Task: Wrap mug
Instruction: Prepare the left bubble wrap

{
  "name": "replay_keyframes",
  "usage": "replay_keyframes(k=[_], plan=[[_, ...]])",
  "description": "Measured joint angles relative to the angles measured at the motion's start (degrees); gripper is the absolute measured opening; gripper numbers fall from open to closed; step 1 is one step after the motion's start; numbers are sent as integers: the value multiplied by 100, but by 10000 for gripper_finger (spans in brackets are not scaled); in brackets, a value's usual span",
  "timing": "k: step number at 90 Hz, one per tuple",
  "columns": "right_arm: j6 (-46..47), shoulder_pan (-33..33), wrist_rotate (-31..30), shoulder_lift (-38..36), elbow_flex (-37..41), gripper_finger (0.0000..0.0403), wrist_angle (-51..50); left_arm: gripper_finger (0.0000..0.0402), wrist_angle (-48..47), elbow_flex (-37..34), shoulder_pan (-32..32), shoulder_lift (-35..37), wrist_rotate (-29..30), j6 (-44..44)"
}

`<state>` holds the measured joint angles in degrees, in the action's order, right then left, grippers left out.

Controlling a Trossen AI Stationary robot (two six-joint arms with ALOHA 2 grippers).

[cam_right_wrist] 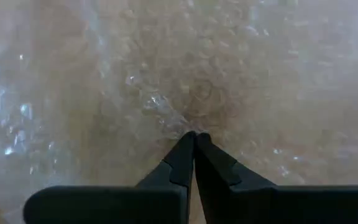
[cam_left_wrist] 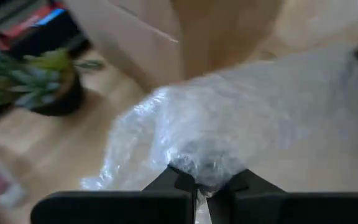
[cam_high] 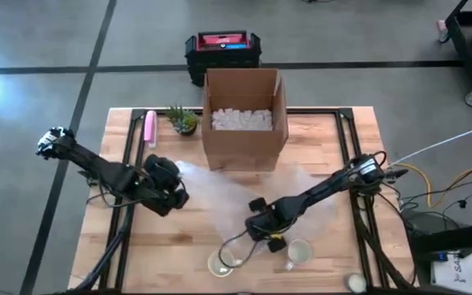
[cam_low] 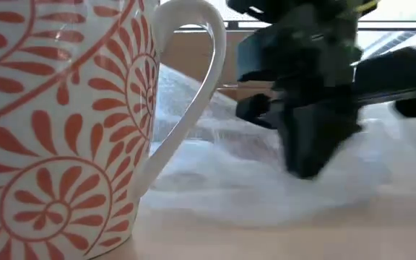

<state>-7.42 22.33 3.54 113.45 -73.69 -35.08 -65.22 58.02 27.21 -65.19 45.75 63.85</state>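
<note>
The right gripper (cam_right_wrist: 194,138) has its two dark fingers pressed together on a fold of the clear bubble wrap sheet (cam_high: 244,192), low over the front middle of the light wooden table (cam_high: 342,246). The left gripper (cam_left_wrist: 205,180) pinches another edge of the same sheet, well apart, at its far left side. The sheet lies spread between them, reaching back to the open brown cardboard box (cam_high: 244,119), which stands behind both grippers and holds white packing pieces.

Just in front of the right gripper stand two mugs: the white mug with orange floral pattern (cam_low: 63,130), upright and off the sheet, and a pale mug (cam_high: 299,252) beside it. A third round pale object (cam_high: 356,283) is at the front right edge; I cannot tell what it is.

Behind the left gripper are one small green potted plant (cam_high: 183,120) and one pink stick-like object (cam_high: 149,129). One black and red case (cam_high: 222,51) lies on the floor behind the box.
</note>
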Motion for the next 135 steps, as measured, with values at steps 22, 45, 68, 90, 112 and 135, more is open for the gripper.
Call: replay_keyframes(k=[22, 45, 68, 90, 112, 135], plan=[[-572, 96, 237, -182, 24, 0, -390, 0, -361, -224, -383, -43, -626, 404], [-772, 85, -542, -256, 24, 0, -951, 0, -219, -708, -193, -203, -2777, 1066], [-1127, -36, -1598, -261, 24, 0, -1371, 0, 129, -760, 505, -373, -3336, 1572], [-1438, -160, -1541, -265, 24, 0, -1182, 22, 814, -777, 622, -505, -2664, 560], [-1681, -164, -820, -267, 42, 0, -542, 129, -692, -817, 51, -443, -1521, 905], [-1645, -214, -757, -267, 56, 0, -145, 241, -71, -817, -14, 267, -864, 546]])
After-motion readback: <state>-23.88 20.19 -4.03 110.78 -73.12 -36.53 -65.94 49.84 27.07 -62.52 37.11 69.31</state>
